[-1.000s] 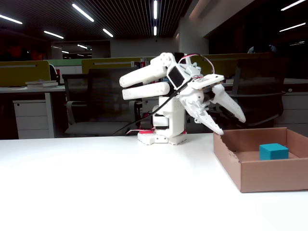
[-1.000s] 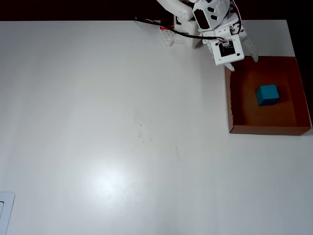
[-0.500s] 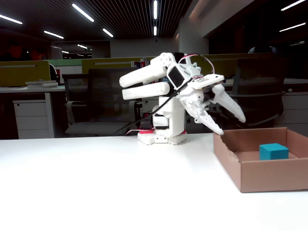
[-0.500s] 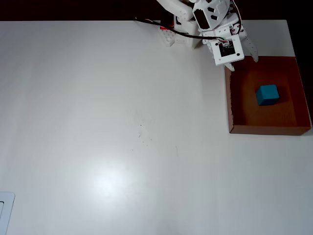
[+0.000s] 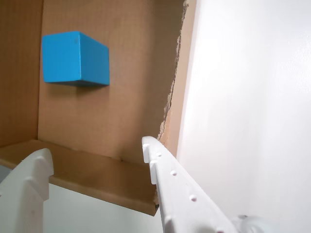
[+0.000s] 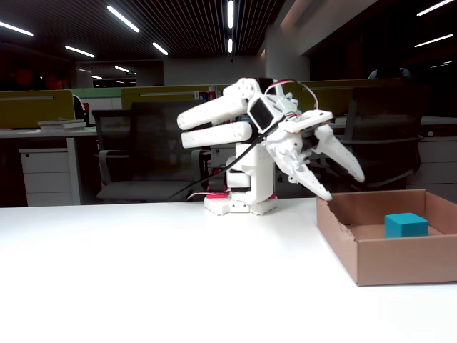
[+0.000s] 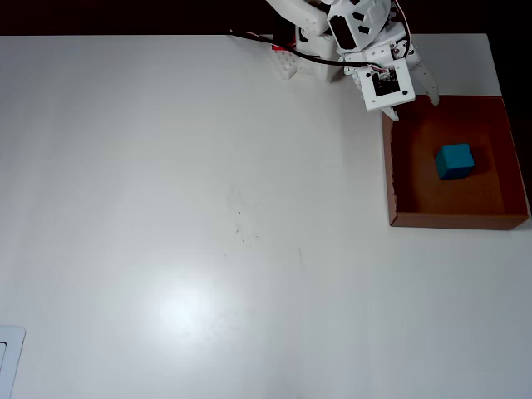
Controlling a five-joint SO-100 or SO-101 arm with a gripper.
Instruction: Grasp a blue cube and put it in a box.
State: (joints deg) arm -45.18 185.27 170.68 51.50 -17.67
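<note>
**Teal-blue cube lies in the cardboard box; pincer empty above the box's corner**

Nearest in the fixed view, the white desk is bare along its front edge. Further back, toward the desk's right edge, stands the shallow brown cardboard box with low walls and a rough torn edge. The small solid teal-blue cube rests flat on the box floor; in the overhead view the cube lies near the middle of the box, clear of all four walls. Behind, at the desk's far edge, the white arm's base stands folded over itself. Its pincer hangs in the air above the box's far corner nearest the base, its two white fingers spread apart, holding nothing and touching neither cube nor cardboard.
</note>
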